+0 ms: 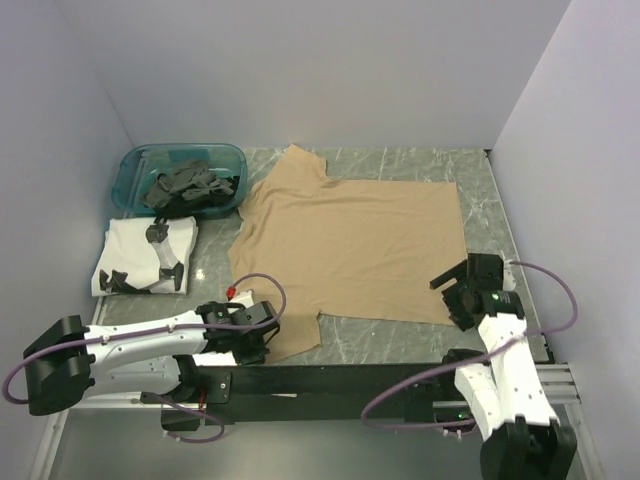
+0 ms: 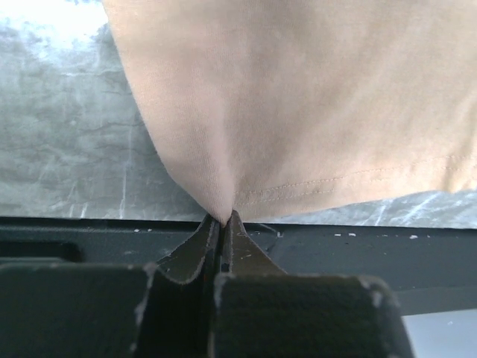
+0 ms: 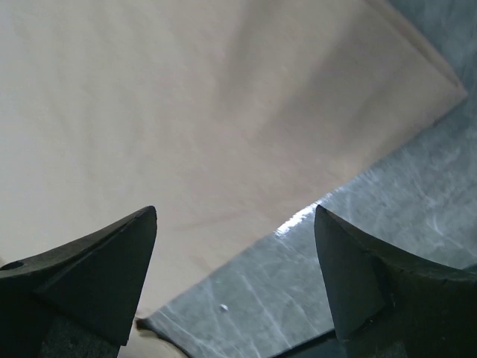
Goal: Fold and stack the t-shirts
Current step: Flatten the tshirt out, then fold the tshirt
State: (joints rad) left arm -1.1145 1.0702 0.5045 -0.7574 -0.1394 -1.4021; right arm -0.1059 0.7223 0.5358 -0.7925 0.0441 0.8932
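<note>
A tan t-shirt [image 1: 350, 245] lies spread flat on the marble table, neck toward the far left. My left gripper [image 1: 262, 338] is shut on the tip of the shirt's near-left sleeve; in the left wrist view the tan cloth [image 2: 298, 112] is pinched between the closed fingertips [image 2: 237, 224]. My right gripper [image 1: 456, 300] is open above the shirt's near-right hem, its fingers [image 3: 119, 261] apart over the cloth edge [image 3: 223, 134] and bare table. A folded white t-shirt [image 1: 145, 255] with a dark print lies at the left.
A teal bin [image 1: 133, 172] holding dark grey garments [image 1: 190, 188] stands at the far left, behind the white shirt. A black rail [image 1: 330, 385] runs along the near table edge. White walls close in the table on three sides.
</note>
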